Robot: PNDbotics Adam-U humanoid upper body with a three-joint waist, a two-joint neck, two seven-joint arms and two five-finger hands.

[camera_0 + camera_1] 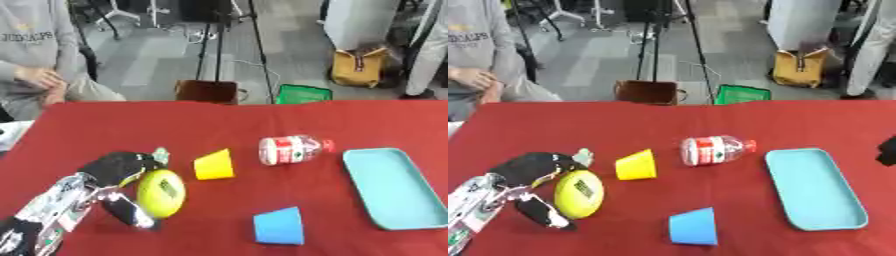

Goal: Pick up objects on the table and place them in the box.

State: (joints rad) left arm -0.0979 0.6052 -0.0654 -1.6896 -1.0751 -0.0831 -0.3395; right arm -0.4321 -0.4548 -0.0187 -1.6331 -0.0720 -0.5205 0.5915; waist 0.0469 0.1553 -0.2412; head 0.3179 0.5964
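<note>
Fingers of the left robot hand (118, 170) curl round the yellow-green ball (161, 193) — likely light, smooth, round — best cupped across its middle.

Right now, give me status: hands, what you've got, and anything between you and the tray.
Left hand fingers curled round yellow-green round object. Right hand barely in view at right edge, state unclear. Yellow cup, blue cup, bottle lie between it and light blue tray.
</note>
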